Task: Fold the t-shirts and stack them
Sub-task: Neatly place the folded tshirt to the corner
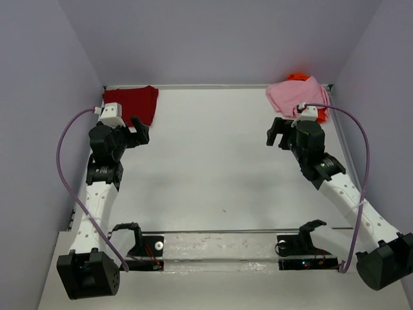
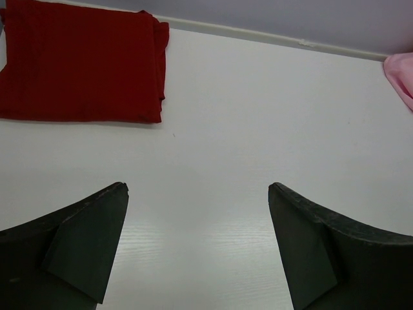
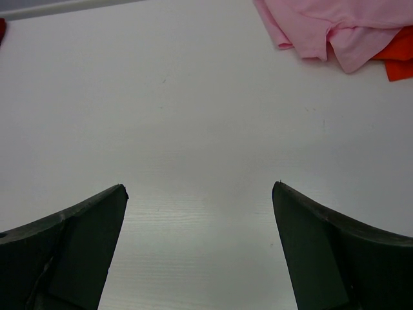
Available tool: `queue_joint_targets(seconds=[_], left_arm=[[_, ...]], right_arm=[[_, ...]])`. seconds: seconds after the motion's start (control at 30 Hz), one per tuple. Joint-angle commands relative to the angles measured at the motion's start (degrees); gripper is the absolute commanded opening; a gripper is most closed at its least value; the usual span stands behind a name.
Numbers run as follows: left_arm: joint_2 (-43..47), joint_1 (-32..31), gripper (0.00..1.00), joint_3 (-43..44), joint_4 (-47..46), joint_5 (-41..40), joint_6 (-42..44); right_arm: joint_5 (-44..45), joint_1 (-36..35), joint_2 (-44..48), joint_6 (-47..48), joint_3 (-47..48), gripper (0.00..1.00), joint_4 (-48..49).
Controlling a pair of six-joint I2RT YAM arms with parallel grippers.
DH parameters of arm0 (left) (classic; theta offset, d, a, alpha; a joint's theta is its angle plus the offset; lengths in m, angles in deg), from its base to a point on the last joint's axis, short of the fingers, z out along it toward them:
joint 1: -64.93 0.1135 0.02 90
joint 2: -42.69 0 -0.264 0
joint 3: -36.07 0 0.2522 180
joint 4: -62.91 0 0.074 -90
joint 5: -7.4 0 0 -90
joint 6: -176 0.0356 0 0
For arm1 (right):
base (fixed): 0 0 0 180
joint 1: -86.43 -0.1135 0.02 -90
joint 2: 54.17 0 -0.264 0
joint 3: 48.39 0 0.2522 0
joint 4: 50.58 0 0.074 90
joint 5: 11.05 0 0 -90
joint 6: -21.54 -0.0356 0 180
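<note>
Two hands are hanging wide open & empty: dark red t-shirt (image 1: pixel 132 103) lying folded ahead-left of left hand (image 1: pixel 141 134), pink t-shirt (image 1: pixel 298 97) bunched partly over orange t-shirt (image 1: pixel 298 77) ahead-right of right hand (image 1: pixel 276 134), so probably best pinching pink's near hem only.

Left pincer (image 2: pixel 198 188): its two dark fingers (image 2: pixel 77 252) stood spread wide in the near foreground, with nothing between them but the bare white desk (image 2: pixel 258 123). A dark red t-shirt (image 2: pixel 77 61) lay flat as a rough rectangle at the far left of the desk, close to its far edge and well apart from the fingers. A sliver of a light pink t-shirt (image 2: pixel 401 74) showed at the right border. A pale lilac wall (image 2: pixel 290 16) rose behind the far edge.
</note>
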Motion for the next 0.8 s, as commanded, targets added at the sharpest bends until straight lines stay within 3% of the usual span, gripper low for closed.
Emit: queue_joint_targets(seconds=[0.0, 0.27, 0.6, 0.77], left_arm=[[2.06, 0.19, 0.99, -1.32, -3.57, 0.63, -0.54], [0.74, 0.19, 0.99, -2.2, -4.35, 2.92, -2.11], [-4.35, 0.19, 0.99, 3.34, 2.66, 1.43, -4.76], [-2.87, 0.19, 0.99, 2.02, 2.67, -0.77, -5.02]], right_arm=[[-2.16, -0.36, -1.25, 0.63, 0.49, 1.0, 3.11], [-4.11, -0.36, -1.34, -1.12, 4.09, 1.0, 2.05], [3.98, -0.36, -9.33, -7.62, 20.78, 1.0, -16.91], [6.7, -0.36, -9.69, -7.19, 20.8, 1.0, -19.13]])
